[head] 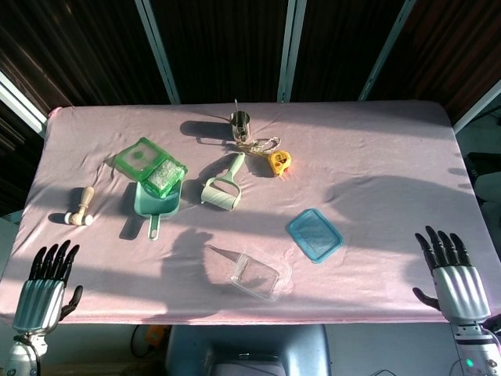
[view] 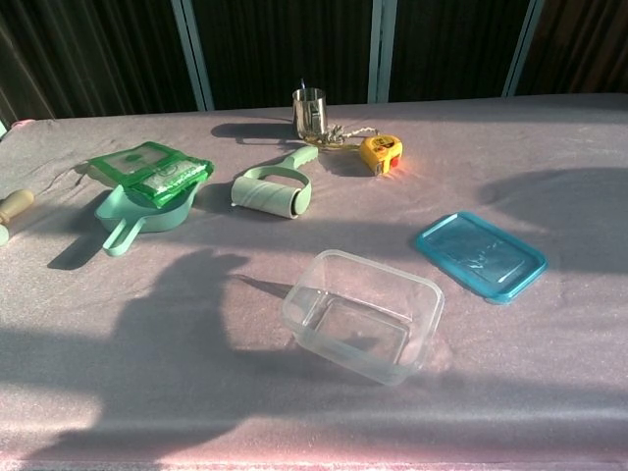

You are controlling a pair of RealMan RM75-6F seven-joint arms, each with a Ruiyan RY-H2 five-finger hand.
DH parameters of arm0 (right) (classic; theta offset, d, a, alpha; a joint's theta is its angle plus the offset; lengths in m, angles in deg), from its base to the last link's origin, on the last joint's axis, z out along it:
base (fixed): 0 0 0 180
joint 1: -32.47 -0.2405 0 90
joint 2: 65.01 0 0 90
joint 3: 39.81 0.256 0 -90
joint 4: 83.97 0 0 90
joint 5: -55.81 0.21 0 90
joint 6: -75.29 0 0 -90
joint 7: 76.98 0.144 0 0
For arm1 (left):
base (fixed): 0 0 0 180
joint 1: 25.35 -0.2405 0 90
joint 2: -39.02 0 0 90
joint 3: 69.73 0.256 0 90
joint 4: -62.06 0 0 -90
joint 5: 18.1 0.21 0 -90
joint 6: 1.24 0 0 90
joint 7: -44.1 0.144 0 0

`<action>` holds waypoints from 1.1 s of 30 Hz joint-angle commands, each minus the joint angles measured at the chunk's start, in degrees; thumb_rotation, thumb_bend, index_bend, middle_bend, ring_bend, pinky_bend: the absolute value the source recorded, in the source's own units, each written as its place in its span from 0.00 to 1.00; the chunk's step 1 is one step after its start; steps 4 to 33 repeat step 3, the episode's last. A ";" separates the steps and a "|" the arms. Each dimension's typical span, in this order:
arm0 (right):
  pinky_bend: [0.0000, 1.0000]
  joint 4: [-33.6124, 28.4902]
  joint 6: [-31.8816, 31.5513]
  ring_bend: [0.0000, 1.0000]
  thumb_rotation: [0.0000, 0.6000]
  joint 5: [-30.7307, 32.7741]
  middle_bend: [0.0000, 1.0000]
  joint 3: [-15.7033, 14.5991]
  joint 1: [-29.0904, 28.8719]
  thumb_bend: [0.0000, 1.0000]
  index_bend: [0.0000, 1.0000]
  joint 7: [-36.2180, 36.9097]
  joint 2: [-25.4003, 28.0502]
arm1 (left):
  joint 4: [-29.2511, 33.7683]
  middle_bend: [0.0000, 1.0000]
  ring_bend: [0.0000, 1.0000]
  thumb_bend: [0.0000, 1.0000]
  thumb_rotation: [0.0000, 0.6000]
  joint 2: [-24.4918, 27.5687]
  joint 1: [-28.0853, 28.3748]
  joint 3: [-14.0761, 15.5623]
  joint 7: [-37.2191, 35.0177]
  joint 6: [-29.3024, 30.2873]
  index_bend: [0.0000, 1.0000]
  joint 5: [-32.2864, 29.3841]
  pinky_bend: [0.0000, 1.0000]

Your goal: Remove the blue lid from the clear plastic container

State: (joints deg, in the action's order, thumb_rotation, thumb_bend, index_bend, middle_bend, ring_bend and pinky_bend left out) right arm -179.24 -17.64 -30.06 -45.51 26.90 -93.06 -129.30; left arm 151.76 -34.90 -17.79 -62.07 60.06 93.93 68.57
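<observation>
The blue lid (head: 315,234) (view: 481,255) lies flat on the pink cloth, to the right of the clear plastic container (head: 257,276) (view: 362,314), which stands open and apart from it near the front edge. My left hand (head: 45,287) is at the front left corner, off the table's edge, fingers straight and spread, holding nothing. Out past the front right corner my right hand (head: 452,276) is likewise spread and holds nothing. Neither hand shows in the chest view.
A mint dustpan (head: 155,200) with a green packet (head: 151,164), a lint roller (head: 222,188), a yellow tape measure (head: 279,160), a steel cup (head: 240,122) and a wooden handle (head: 81,207) lie on the far half of the pink-covered table (head: 376,157).
</observation>
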 commanded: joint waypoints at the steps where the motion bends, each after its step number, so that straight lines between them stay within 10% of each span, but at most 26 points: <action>1: 0.00 0.68 -1.00 0.00 1.00 0.64 0.00 0.62 1.73 0.12 0.00 2.44 1.68 | 0.28 0.00 0.00 0.36 1.00 0.83 -1.21 0.51 -0.97 0.05 0.00 2.07 0.00; 33: 0.00 0.68 -0.53 0.00 1.00 0.37 0.00 0.93 1.83 0.12 0.00 2.93 1.89 | 0.50 0.00 0.00 0.36 1.00 1.03 -1.24 0.24 -1.03 -0.83 0.00 2.16 0.00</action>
